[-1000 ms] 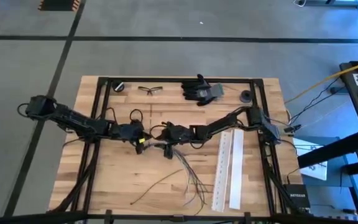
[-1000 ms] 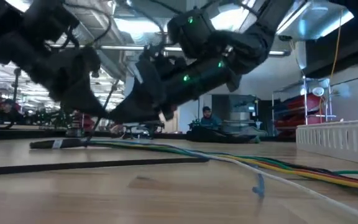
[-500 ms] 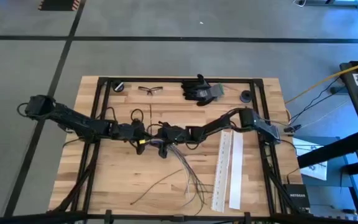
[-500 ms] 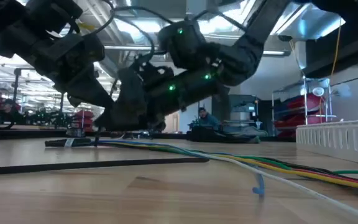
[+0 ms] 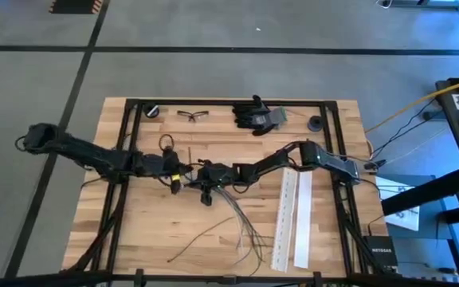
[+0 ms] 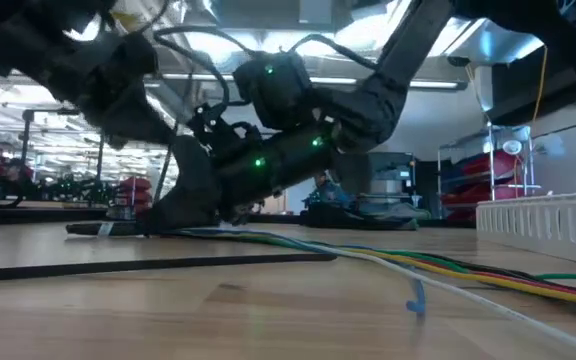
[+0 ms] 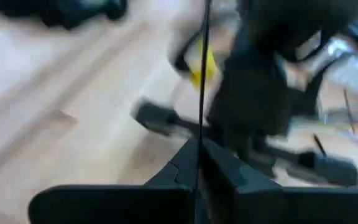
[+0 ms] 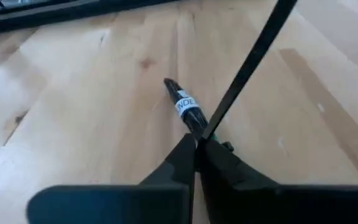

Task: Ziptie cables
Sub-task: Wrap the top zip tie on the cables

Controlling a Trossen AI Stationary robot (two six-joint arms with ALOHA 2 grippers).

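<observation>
Even, bright daylight-toned light falls on the desk (image 5: 158, 231) in the high view, shadows soft and short, with a bluish cast at the right edge. Down low, ceiling lights (image 6: 268, 40) glare white behind the arms, leaving them as dark silhouettes dotted with green indicator lights (image 6: 258, 162); the near desk surface is soft and out of focus. The left wrist view is heavily smeared with blur, shapes hardly readable. The right wrist view is clearer, warm light on the wood, the white label (image 8: 186, 103) sharp.
</observation>
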